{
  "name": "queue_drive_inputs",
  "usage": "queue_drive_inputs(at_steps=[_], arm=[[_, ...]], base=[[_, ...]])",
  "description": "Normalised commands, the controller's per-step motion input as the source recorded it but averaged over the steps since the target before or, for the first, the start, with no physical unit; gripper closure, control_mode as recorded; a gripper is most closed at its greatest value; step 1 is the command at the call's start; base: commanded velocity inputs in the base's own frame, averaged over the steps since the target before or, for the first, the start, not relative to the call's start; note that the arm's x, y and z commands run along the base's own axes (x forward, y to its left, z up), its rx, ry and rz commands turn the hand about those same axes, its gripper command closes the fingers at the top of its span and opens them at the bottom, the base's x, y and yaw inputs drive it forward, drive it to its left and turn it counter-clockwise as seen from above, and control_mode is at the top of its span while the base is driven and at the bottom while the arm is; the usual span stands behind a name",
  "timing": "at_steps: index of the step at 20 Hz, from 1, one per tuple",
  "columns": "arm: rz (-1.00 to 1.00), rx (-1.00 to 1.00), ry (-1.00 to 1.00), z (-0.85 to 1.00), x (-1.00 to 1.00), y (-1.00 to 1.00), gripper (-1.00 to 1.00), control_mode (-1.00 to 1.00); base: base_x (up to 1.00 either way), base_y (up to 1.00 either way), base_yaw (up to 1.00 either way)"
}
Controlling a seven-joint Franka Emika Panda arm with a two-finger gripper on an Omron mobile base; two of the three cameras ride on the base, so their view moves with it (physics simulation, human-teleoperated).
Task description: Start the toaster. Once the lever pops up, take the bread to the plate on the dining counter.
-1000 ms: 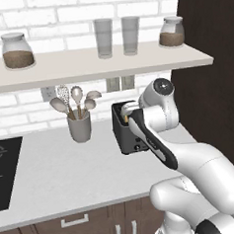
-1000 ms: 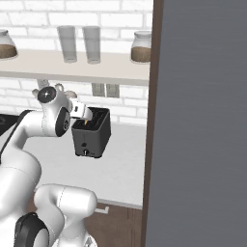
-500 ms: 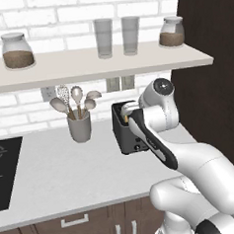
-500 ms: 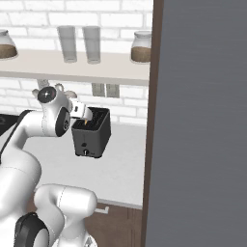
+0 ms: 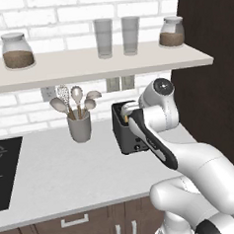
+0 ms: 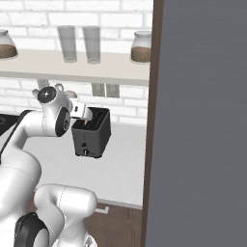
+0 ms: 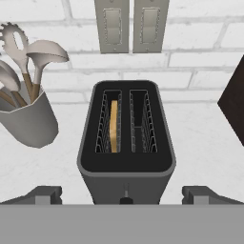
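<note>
The dark toaster [image 7: 126, 138] stands on the white worktop against the brick wall, also seen in the left base view [image 5: 124, 134] and the right base view [image 6: 91, 134]. The bread [image 7: 114, 125] sits low in its left slot, only the golden top edge showing; the right slot is empty. On the toaster's front face the lever [image 7: 126, 189] is a small dark tab just above the knob. My gripper [image 7: 123, 194] hovers just above the toaster's front edge, open, its fingertips [image 7: 45, 194] spread wider than the toaster body. The plate and dining counter are out of view.
A grey utensil crock [image 5: 79, 126] with spoons stands left of the toaster. A black cooktop [image 5: 4, 169] lies at the far left. A shelf [image 5: 95, 66] with jars and glasses hangs overhead. A tall dark cabinet side [image 6: 202, 120] closes off the right.
</note>
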Motion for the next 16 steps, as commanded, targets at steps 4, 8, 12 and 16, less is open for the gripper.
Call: queue_drive_inputs(at_steps=[4, 8, 12, 16], arm=[[0.0, 0.0, 0.0, 0.0, 0.0, 0.0, -1.0, -1.0], [0.0, 0.0, 0.0, 0.0, 0.0, 0.0, -1.0, -1.0], [0.0, 0.0, 0.0, 0.0, 0.0, 0.0, -1.0, -1.0], [0.0, 0.0, 0.0, 0.0, 0.0, 0.0, -1.0, -1.0]], base=[[0.0, 0.0, 0.0], [0.0, 0.0, 0.0], [0.0, 0.0, 0.0], [0.0, 0.0, 0.0]])
